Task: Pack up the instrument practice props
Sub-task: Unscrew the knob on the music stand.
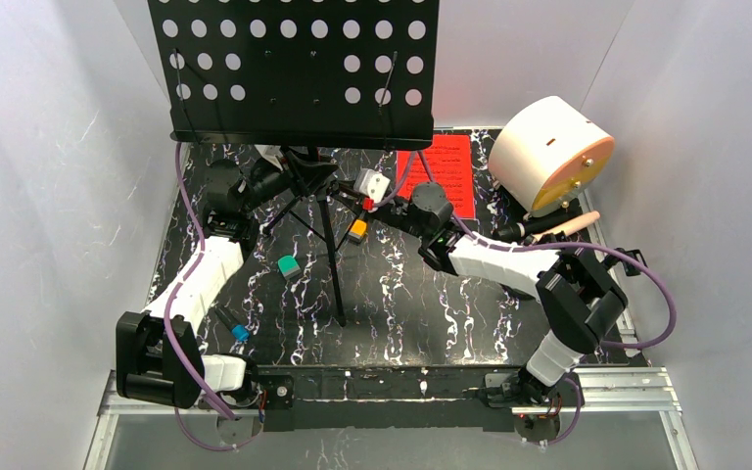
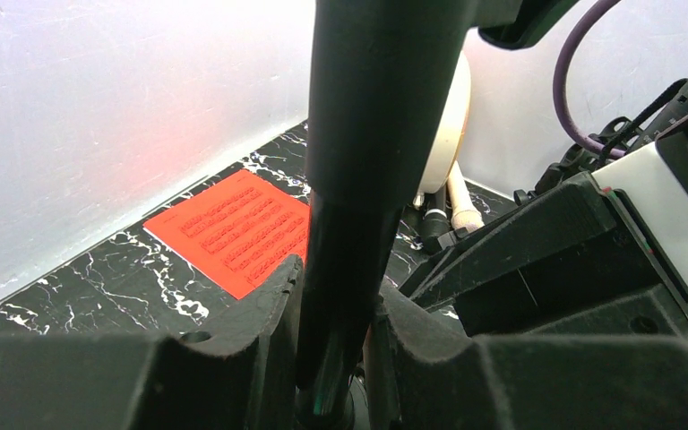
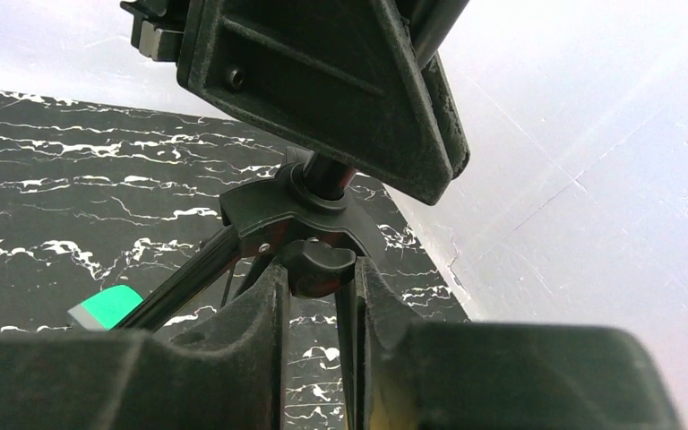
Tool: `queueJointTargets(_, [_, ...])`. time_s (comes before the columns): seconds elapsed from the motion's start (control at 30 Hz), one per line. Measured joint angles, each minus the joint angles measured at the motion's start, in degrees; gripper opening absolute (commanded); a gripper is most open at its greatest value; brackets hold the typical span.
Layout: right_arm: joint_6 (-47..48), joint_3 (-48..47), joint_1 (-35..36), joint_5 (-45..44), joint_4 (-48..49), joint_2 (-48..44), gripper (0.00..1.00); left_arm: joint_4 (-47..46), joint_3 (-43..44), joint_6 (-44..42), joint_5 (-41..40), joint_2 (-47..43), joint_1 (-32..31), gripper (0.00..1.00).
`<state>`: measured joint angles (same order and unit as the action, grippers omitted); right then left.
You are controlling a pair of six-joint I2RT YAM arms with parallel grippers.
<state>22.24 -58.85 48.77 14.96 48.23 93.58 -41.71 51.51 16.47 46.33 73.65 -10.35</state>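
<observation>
Now left end effector [image 2: 336,300] clamps the music rack pole [image 2: 363,161].

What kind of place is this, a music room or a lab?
Probably a robot test cell: white walls box in a marbled black table, the left arm and right arm are bolted at its near edge, and a music rack stands as a prop.

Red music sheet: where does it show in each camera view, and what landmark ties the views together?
Top external: the red paper music sheet lies flat at the back of the black marbled table, right of centre, beside the big white cylinder.
Left wrist: left of centre, behind the pole.
Right wrist: not in it.
Shared landmark: the black perforated tripod music rack: desk, pole, leg hub.
</observation>
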Motion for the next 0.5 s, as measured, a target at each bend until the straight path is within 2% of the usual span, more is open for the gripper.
queueJointTargets(0.03, [0.2,0.0,-0.1,0.4,0.1,0.0,0.01,0.0,0.0,0.0,0.0,0.0,0.0,0.0])
queueJointTargets(0.27, [5.7,-0.7,-0.6,3.8,-1.1,0.3,0.01,0.2,0.1,-0.1,0.0,0.0,0.0,0.0])
queueJointTargets(0.5, [18.6,-2.2,-0.3,5.4,-6.6,-0.3,0.01,0.4,0.1,-0.8,0.0,0.1,0.0,0.0])
